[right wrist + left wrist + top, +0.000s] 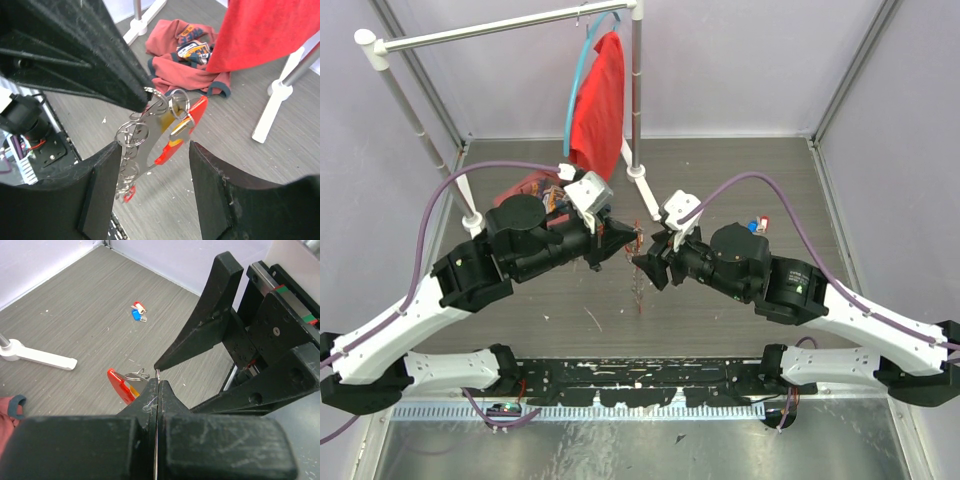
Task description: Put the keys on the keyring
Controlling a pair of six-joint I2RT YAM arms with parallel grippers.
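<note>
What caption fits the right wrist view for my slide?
Shut left gripper dangles the keyring and red tag between the right gripper's open fingers.

Pale lilac walls [740, 60] are closing in a grey wood-grain table [700, 320] that is spreading beneath the left gripper [623, 240] and right gripper [650, 257]. Beyond the left gripper a white rack [500, 27] is standing with a red cloth [600, 100] hanging from it, a crumpled red garment [170, 75] lying at its foot.

Left arm: reaches inward over the surface.
Left gripper [623, 238]: jaws pressed together, pinching the keyring [178, 101].
Right gripper [644, 259]: jaws apart, facing the left gripper, tips close.
</note>
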